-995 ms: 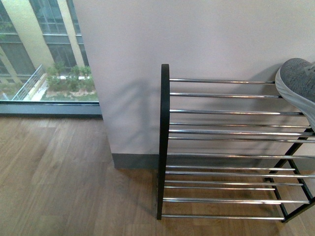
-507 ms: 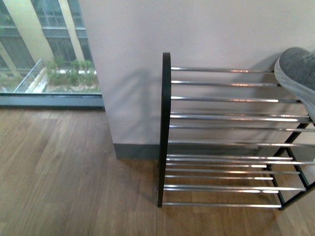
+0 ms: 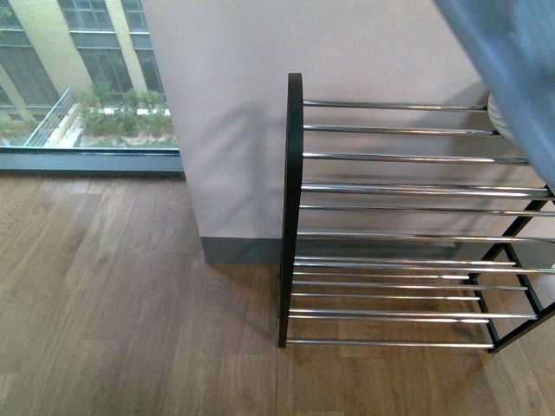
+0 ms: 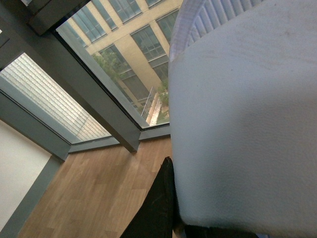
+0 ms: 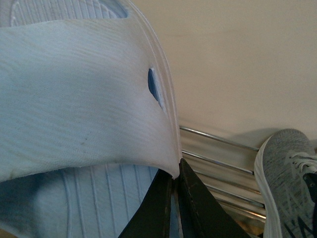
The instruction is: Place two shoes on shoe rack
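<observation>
One grey knit shoe is seen resting on the shoe rack top tier, near its right end. A white ribbed sole is seen pinched at its edge in the right gripper. Left jaw is shut. Risk: thin edge grip slipping; smooth chrome bars letting a sole drop between.

Wood floor; white wall; window

A blurred blue-grey shape has come in at the front view's upper right, covering most of the grey shoe at the rack's right end. The shoe rack now sits higher in that view than before.
</observation>
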Robot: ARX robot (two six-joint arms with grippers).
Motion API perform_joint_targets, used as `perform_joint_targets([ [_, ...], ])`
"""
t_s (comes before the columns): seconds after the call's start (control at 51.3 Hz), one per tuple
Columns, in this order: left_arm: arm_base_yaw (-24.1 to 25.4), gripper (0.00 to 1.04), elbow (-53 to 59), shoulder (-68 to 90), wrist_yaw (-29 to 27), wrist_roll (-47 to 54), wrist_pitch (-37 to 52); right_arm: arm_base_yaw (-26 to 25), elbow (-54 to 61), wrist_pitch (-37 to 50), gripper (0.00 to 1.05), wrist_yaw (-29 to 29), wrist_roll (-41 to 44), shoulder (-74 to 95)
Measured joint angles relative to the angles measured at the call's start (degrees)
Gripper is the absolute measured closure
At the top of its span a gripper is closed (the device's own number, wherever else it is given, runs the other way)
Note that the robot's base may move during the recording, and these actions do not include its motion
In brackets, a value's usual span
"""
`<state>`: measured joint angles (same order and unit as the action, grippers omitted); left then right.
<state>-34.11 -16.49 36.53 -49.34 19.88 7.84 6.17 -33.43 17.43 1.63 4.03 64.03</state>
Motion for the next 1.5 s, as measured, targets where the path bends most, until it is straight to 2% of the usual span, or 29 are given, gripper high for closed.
perform_joint_targets([
  [0.371, 0.0, 1.03, 0.0, 0.0, 0.0, 0.0, 0.0, -3.3, -11.0, 6.6, 1.03, -5.6, 1.4, 29.1],
  [0.683, 0.0, 1.03, 0.0, 0.0, 0.0, 0.0, 0.0, -8.3, -19.0, 4.2, 1.03, -10.5, 3.1, 44.0],
  [1.014, 0.0, 1.03, 0.0, 0.0, 0.0, 0.0, 0.0, -12.1, -24.0, 5.8, 1.03, -14.3, 3.8, 51.9],
  [1.424, 0.0, 1.03, 0.0, 0.0, 0.0, 0.0, 0.0, -12.4, -31.3, 3.3, 1.03, -16.8, 3.1, 54.8],
  [1.502, 0.0, 1.03, 0.0, 0.0, 0.0, 0.0, 0.0, -12.5, -31.2, 3.9, 0.92, -17.2, 3.7, 54.9],
])
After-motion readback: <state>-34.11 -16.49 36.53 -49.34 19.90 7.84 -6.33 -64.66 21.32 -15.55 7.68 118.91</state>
